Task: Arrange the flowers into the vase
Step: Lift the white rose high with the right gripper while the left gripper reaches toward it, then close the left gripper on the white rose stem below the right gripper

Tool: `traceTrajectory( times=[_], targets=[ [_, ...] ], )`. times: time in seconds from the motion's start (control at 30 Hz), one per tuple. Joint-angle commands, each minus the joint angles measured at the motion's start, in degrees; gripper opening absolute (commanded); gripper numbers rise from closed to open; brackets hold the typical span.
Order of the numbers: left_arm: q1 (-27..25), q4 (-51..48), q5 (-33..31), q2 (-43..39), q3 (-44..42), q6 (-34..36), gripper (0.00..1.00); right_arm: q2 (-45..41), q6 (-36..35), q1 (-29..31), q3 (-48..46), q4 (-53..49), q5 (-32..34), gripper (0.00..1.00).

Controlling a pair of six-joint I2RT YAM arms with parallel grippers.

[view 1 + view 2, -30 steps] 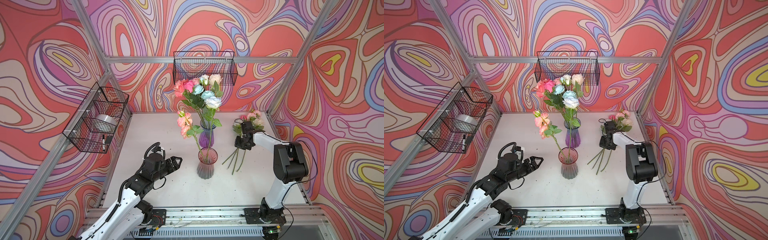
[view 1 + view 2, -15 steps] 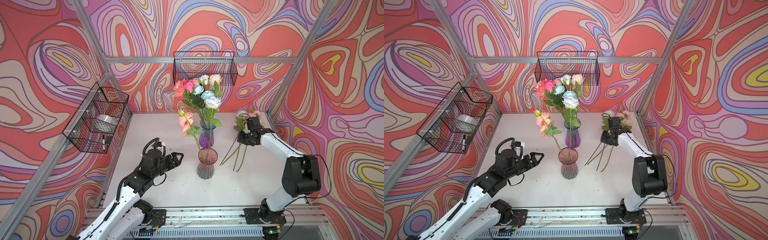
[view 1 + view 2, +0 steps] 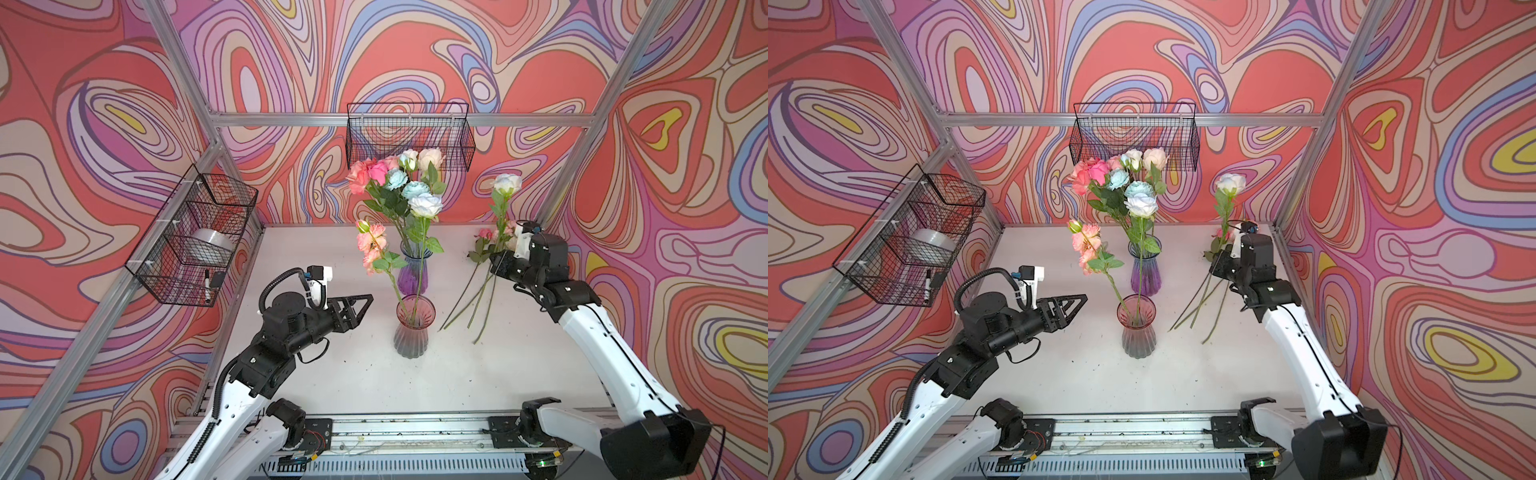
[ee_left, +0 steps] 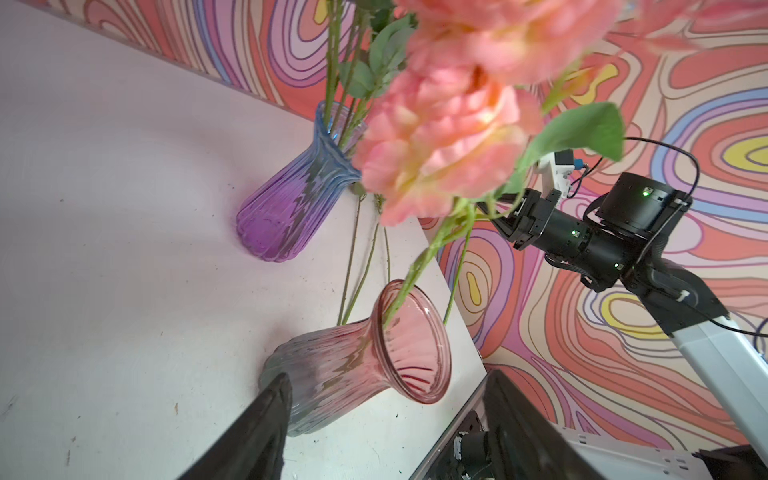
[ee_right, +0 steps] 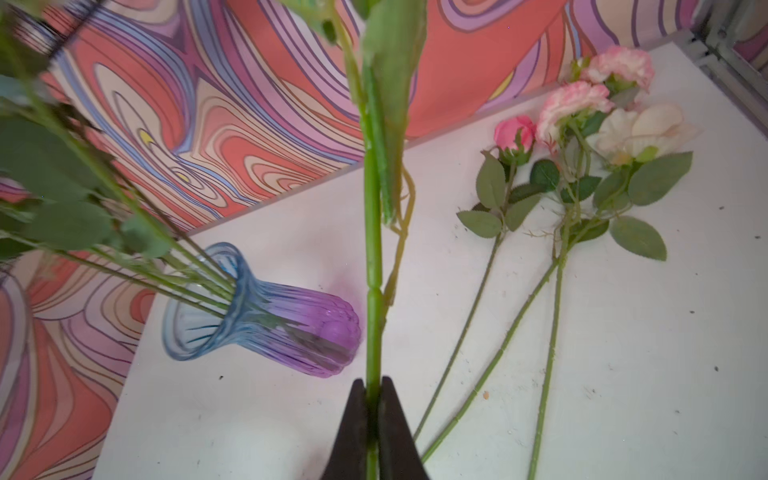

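The black two-fingered left hand (image 3: 366, 298) points level toward the middle with its fingers parted. The black right hand (image 3: 496, 261), at back right, is pinched shut.

Bright, even light, seemingly from above, leaves only faint shadows on the white table (image 3: 332, 374) in both top views, while the wrist views bow at the edges and blur the nearest blooms (image 4: 449, 137) and leaves (image 5: 50, 166).

Looks like a robotics lab test cell, not a home. Stands boxed in by aluminium frame bars (image 3: 282, 120) and swirl-printed wall panels (image 3: 104, 124). Holds a white tabletop (image 3: 353, 374), two wire baskets (image 3: 409, 137) hung on the frame, and two robot arms (image 3: 1302, 357) mounted on a slotted front rail (image 3: 415, 430).
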Motion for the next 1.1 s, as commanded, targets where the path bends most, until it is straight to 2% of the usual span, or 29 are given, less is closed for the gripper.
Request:
traceTrajectory(
  times=[0.0,0.1,0.2,0.4,0.57,0.63,0.83,1.07],
  targets=[
    [-0.09,3.76,3.61,-0.78,2.12,2.46,0.68,-4.41,1.13,1.97,-2.39,5.01,-2.24,0.00],
    [-1.25,3.93,3.02,-1.85,3.62,4.24,0.67,-8.09,1.42,4.02,-3.29,8.07,-3.73,0.00],
    [-4.58,0.98,0.37,-1.45,6.63,7.71,0.66,-10.53,2.03,5.97,-3.50,10.64,-4.38,0.00],
    [-17.93,-4.45,-8.86,3.80,14.09,15.40,0.61,-13.17,1.90,8.18,-2.34,12.28,-7.19,0.00],
    [-28.22,-5.44,-15.71,12.66,21.52,20.73,0.58,-15.13,3.92,8.71,-2.88,14.81,-11.95,0.00],
    [-30.78,-5.91,-17.51,16.90,25.02,22.16,0.58,-15.86,4.56,8.87,-3.14,15.37,-13.58,0.00],
    [-33.81,-4.12,-19.13,28.63,33.82,22.39,0.56,-18.56,5.97,9.09,-4.87,16.98,-17.58,0.00],
    [-34.54,-0.59,-21.44,38.30,40.89,20.43,0.55,-21.44,7.40,9.18,-7.37,18.23,-20.33,0.00]
  ],
)
